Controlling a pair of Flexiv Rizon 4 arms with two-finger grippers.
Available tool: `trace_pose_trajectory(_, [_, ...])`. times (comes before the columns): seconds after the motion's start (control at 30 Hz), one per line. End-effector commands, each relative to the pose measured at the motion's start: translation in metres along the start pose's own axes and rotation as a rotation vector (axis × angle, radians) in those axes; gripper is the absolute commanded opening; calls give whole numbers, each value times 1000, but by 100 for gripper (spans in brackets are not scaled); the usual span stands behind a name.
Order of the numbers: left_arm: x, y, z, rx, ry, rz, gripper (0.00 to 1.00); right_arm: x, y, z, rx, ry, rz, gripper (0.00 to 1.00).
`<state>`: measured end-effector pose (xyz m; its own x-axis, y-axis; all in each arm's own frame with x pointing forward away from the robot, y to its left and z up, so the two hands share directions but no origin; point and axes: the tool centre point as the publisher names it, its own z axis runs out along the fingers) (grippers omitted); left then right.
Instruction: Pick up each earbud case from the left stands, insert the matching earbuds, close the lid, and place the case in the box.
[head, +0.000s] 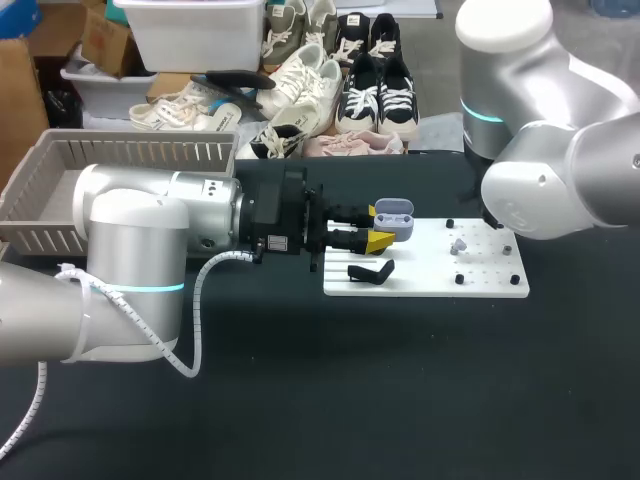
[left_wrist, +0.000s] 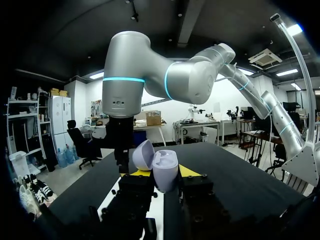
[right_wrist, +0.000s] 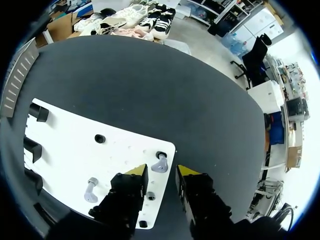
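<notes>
The pick-up is judged done. The lavender earbud case is off the stands and is gripped from two sides by the left tool, well above the left end of the white board. Its lid is swung open. In the left wrist view the inside of the case appears unfilled, so insertion is not yet done.

Both earbuds are seen on the board in the right wrist view. One earbud lies just ahead of the right tool, in line with the gap between its fingers. The second earbud lies off to one side of that tool. The right tool is released, with its yellow tips spread and nothing touched by them.

What is left, as judged from here, is to lift both earbuds and seat them, to shut the lid, and to set the case in the grey slatted box at the far left of the tabletop. No other case shows on the black stands.

As for pose, the left arm is stretched level across from the left, with the case presented opening-up. The right arm is folded over the board's far end, its tool pointed straight down at the board.
</notes>
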<state>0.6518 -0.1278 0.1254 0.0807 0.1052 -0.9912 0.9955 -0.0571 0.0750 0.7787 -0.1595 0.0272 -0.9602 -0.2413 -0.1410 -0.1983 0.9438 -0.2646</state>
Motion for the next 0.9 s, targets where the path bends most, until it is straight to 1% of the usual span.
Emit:
trace_pose_trajectory(0.03, [0,-1,1,-6,0,1,0,0,0,1,4,-2,0,32])
trace_pose_trajectory(0.2, [0,-1,1,-6,0,1,0,0,0,1,7,0,-4,29])
trace_pose_trajectory(0.33, [0,-1,1,-6,0,1,0,0,2,3,5,5,-10,25])
trace_pose_trajectory(0.4, [0,-1,1,-6,0,1,0,0,3,4,4,6,-12,10])
trace_pose_trajectory(0.43, [0,-1,1,-6,0,1,0,0,3,4,4,6,-12,0])
trace_pose_trajectory(0.7, [0,-1,1,-6,0,1,0,3,3,2,4,9,-8,0])
trace_pose_trajectory(0.9, [0,-1,1,-6,0,1,0,7,1,-4,7,1,3,0])
